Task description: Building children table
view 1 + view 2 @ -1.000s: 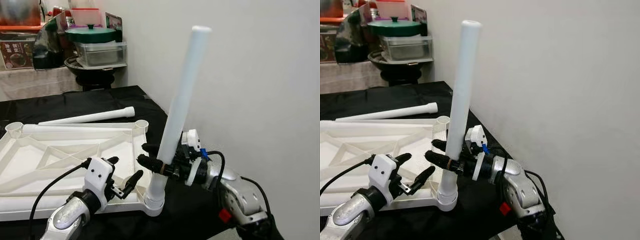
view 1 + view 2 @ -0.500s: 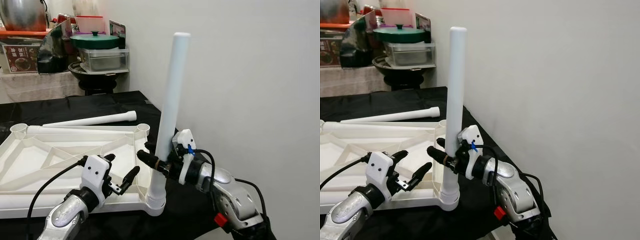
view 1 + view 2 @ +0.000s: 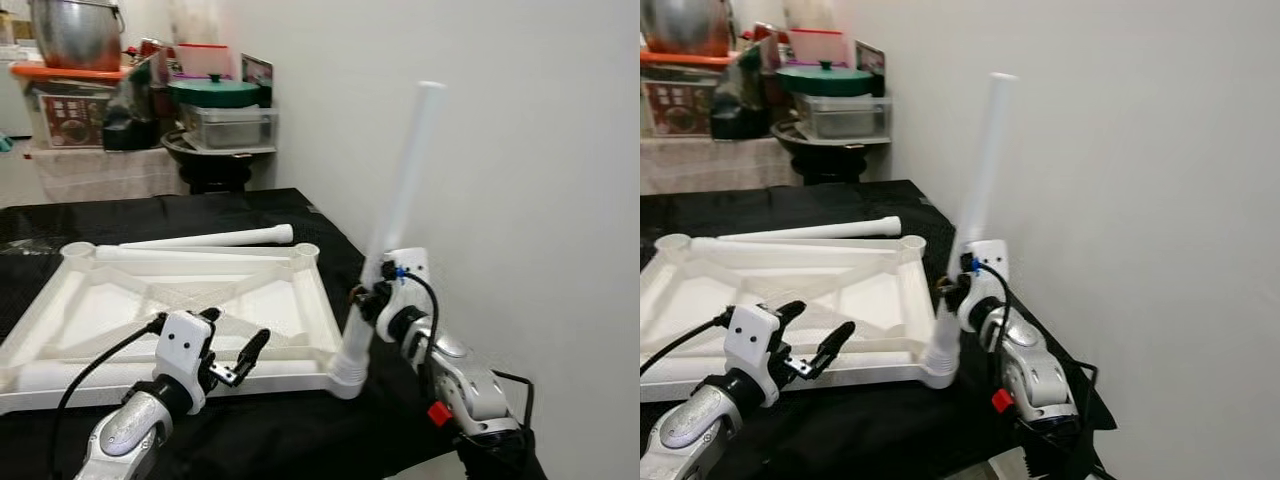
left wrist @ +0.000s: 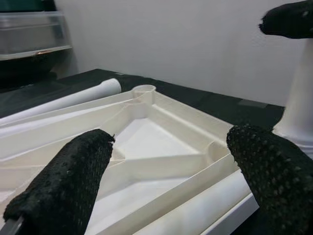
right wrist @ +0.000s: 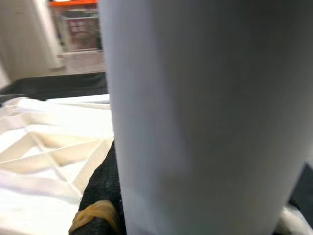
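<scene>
The right gripper is clamped on the white table leg, low on the shaft, at centre right of the frame. The leg's foot sits in the near right corner socket of the upturned white tabletop. The leg now leans right toward the wall; half a second ago it stood nearly upright. The left gripper hangs spread apart over the tabletop's near edge. A second leg lies behind.

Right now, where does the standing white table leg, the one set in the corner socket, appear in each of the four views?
Left eye view: right of centre, white table leg leaning toward the wall.
Right eye view: centre, same lean.
Left wrist view: its base at the right edge.
Right wrist view: a close, blurred column.
Shared landmark: the white table frame, with the right gripper on the leg.
</scene>
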You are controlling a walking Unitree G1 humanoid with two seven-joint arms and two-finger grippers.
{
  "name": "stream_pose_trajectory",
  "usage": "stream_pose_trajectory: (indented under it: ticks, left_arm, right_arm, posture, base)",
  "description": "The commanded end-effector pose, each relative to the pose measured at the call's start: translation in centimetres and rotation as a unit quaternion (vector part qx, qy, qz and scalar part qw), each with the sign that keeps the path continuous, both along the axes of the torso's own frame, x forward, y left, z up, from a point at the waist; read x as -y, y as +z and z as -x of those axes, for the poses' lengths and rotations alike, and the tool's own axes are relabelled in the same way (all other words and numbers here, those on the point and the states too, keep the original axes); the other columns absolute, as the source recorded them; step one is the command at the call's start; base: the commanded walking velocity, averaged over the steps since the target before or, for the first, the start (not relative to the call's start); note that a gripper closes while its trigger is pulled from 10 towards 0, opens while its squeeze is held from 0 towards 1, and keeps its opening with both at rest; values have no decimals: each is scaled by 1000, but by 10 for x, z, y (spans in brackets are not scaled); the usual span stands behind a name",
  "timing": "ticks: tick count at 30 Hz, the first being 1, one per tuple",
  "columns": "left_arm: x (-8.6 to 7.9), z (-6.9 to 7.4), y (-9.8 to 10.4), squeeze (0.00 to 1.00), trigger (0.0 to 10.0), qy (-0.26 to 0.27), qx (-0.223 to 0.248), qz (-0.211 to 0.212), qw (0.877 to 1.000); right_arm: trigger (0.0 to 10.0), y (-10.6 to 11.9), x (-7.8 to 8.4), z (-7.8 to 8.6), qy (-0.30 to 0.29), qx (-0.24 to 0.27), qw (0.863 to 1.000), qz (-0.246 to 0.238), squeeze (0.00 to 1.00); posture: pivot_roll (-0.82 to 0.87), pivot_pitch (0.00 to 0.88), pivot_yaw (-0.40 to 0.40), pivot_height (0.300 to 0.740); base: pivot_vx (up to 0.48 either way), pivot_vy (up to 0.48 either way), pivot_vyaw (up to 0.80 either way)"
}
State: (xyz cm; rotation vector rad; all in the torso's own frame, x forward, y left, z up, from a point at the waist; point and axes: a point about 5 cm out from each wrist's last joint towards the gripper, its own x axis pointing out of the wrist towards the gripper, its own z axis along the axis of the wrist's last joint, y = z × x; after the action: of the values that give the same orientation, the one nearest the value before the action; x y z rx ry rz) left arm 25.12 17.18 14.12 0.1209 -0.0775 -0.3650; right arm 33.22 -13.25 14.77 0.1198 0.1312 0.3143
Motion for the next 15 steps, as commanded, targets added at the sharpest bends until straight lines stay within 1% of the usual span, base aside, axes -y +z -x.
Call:
stream_pose_trajectory:
  ticks: [1,3,6,7,8,9,12,15]
  left_arm:
    - [-1,-3,0,0,10000,8,4,-3,1000]
    - [-1,-3,0,0,10000,8,4,-3,1000]
    - [-4,-6,1,0,10000,24,5,-6,1000]
    - [-4,-6,1,0,10000,24,5,-6,1000]
    - [-5,-7,1,0,10000,31,5,-6,999]
    - [-5,-7,1,0,10000,31,5,-6,999]
    - [-7,-8,-1,0,10000,43,5,-6,999]
    - [-7,-8,-1,0,10000,44,4,-6,999]
  right_arm:
    - [0,-49,24,12,-60,-107,991,52,0]
    - [0,-49,24,12,-60,-107,991,52,0]
    - [0,-54,31,9,-100,-112,987,66,0]
    - [0,-54,31,9,-100,-112,987,66,0]
    - [0,-53,35,7,-118,-111,985,62,0]
    - [0,-53,35,7,-118,-111,985,62,0]
    - [0,-50,41,2,-166,-109,979,48,0]
    - [0,-49,43,1,-180,-110,977,43,0]
  posture:
    - [72,0,-92,740]
    - [72,0,-92,740]
    - [75,0,-95,740]
    - [75,0,-95,740]
    - [74,0,-96,740]
    - [74,0,-96,740]
    - [73,0,-98,740]
    - [74,0,-99,740]
  base:
    - [0,0,0]
    - [0,0,0]
    - [0,0,0]
    - [0,0,0]
    - [0,0,0]
    - [0,0,0]
    - [0,0,0]
    - [0,0,0]
